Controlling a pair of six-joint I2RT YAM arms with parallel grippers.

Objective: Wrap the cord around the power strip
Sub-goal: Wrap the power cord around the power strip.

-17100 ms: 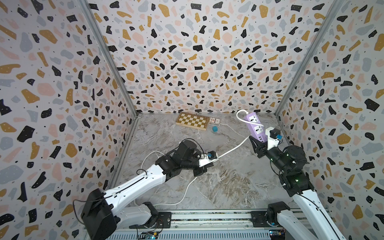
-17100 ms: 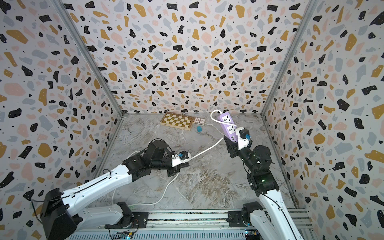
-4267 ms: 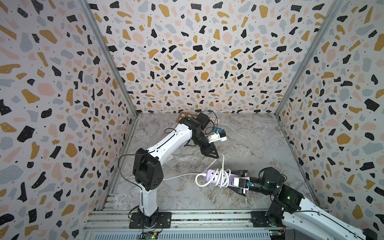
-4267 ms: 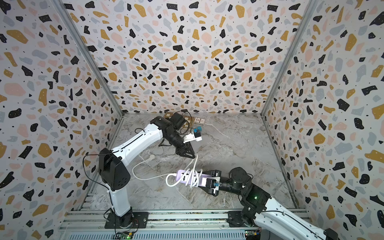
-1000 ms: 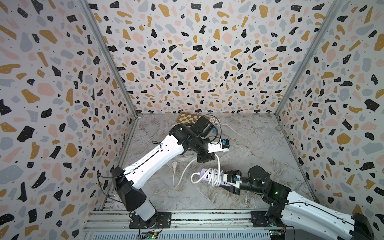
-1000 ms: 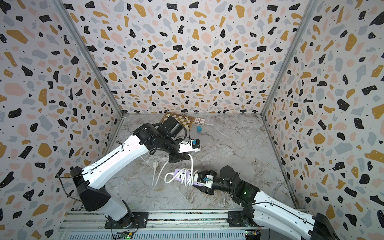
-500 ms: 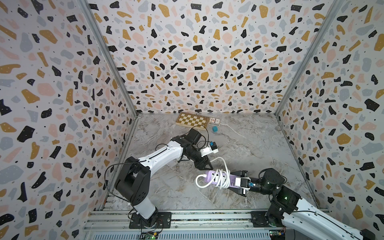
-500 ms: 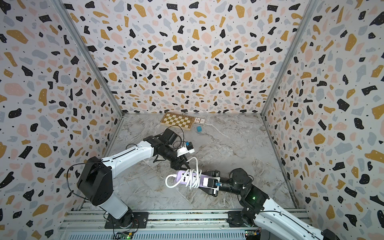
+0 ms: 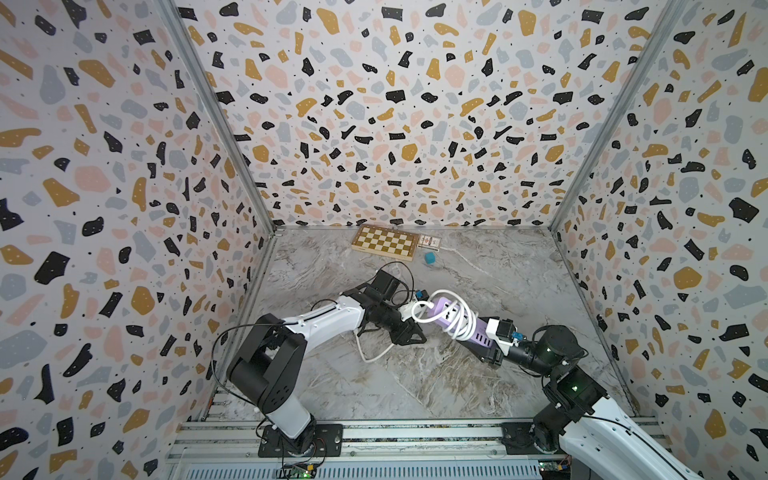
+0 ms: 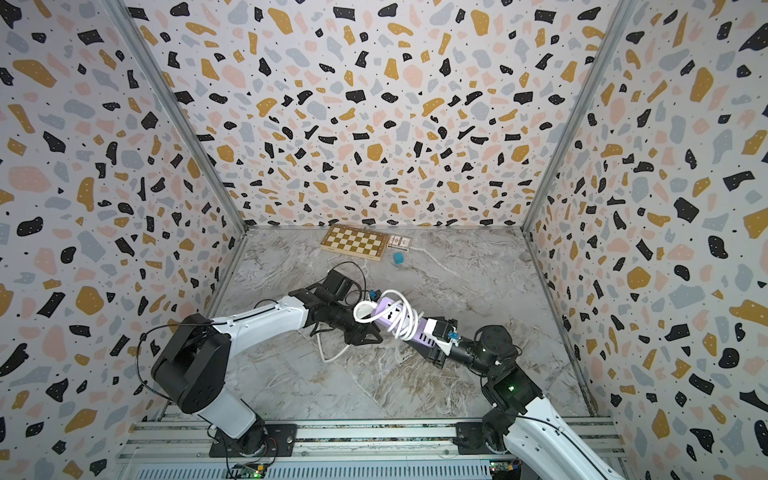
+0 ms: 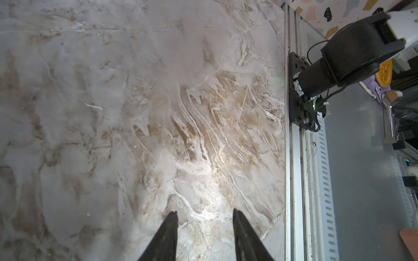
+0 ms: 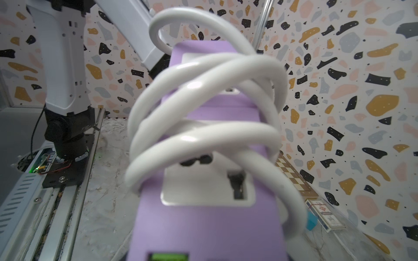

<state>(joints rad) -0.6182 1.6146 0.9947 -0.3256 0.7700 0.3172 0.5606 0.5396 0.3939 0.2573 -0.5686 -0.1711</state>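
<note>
Cord point(image 9: 456, 321) sits in about 3 loops round the power strip point(image 9: 478, 333), which my right gripper point(image 9: 494, 343) clamps by 1 end above the table point(image 9: 415, 386); my left gripper point(image 11: 204, 212) is part-open and empty, so I judge only the hanging tail remains.

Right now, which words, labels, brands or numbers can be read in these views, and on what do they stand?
None reads clearly.
Small card box beside the wooden chessboard: red and blue print, too blurred to read.
Lilac plastic power strip: green patch at one end, too blurred to read.
</note>
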